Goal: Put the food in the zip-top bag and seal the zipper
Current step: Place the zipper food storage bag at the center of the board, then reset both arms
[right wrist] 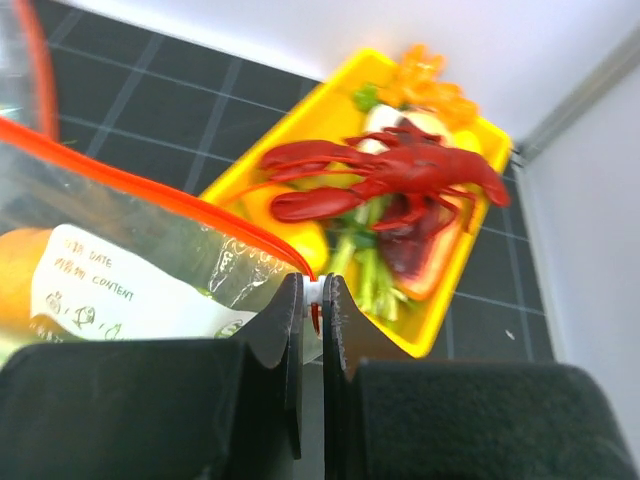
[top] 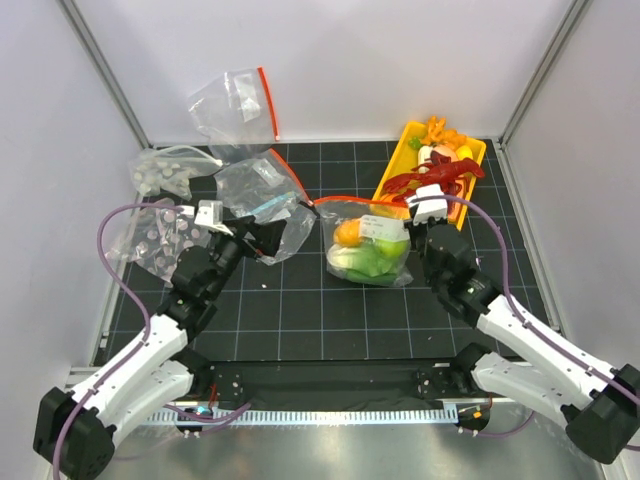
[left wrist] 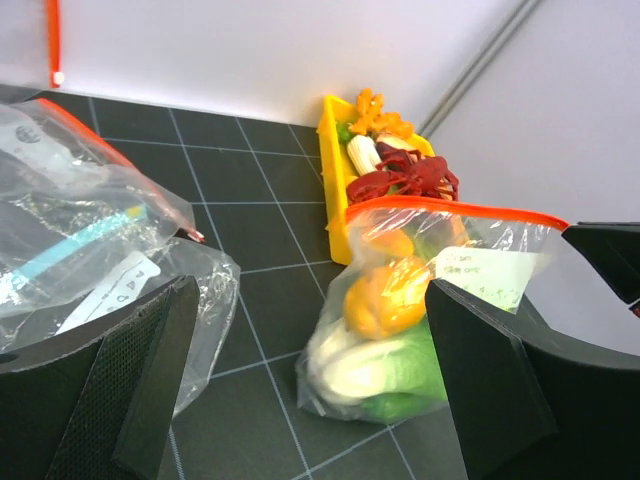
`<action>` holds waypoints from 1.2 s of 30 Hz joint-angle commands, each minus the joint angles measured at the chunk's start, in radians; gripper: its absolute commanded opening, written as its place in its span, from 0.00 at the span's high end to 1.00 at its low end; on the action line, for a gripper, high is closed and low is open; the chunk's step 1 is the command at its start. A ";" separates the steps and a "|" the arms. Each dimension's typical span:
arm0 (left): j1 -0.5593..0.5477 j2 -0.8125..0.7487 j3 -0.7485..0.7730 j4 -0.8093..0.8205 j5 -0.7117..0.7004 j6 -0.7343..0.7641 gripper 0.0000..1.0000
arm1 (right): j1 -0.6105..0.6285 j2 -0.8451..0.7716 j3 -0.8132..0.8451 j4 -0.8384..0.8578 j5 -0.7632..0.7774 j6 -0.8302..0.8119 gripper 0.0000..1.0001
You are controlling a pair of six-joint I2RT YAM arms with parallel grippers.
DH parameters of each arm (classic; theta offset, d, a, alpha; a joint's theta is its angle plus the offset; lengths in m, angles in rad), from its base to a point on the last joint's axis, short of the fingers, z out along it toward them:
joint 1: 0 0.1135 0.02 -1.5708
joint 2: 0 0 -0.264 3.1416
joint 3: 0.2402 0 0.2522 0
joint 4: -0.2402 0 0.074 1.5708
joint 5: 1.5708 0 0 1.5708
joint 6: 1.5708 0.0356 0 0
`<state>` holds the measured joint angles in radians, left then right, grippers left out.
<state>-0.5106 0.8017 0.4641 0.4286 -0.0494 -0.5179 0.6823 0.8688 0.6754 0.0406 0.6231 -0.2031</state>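
The bag [top: 385,240] is held upright over the middle of the mat [top: 330,320], its mouth at the top. The food is inside it: a green lettuce [top: 372,262] with a pale base at the bottom and an orange piece [top: 348,232] on the left above it. The zipper [top: 355,200] runs along the top edge of the bag. It looks like one line, but I cannot tell if it is pressed shut on the whole length.

The right gripper [top: 424,215] is at the right end of the zipper. Its fingers are almost together and pinch the small white end of the strip. The left gripper [top: 272,238] is just left of the bag, apart from it, with its fingers spread wide and holding nothing. It is in the air above another clear bag [top: 250,185] on the left. At the far right stands a yellow tray [top: 390,175] with a red lobster [top: 435,178] in it.
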 commanded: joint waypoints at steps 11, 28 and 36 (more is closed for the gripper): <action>0.001 -0.010 -0.001 -0.021 -0.079 -0.056 0.00 | -0.198 0.053 0.018 0.151 -0.004 0.148 0.42; 0.001 -0.236 -0.061 -0.217 -0.503 -0.379 0.00 | -0.198 -0.237 0.018 -0.137 0.266 0.751 0.00; 0.001 -0.236 -0.071 -0.160 -0.457 -0.370 0.00 | -0.198 -0.283 -0.048 -0.079 0.302 0.786 0.00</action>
<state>-0.5106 0.5640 0.3878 0.2401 -0.4820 -0.8707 0.4843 0.5842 0.6170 -0.0868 0.8814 0.5266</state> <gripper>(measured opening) 0.996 0.996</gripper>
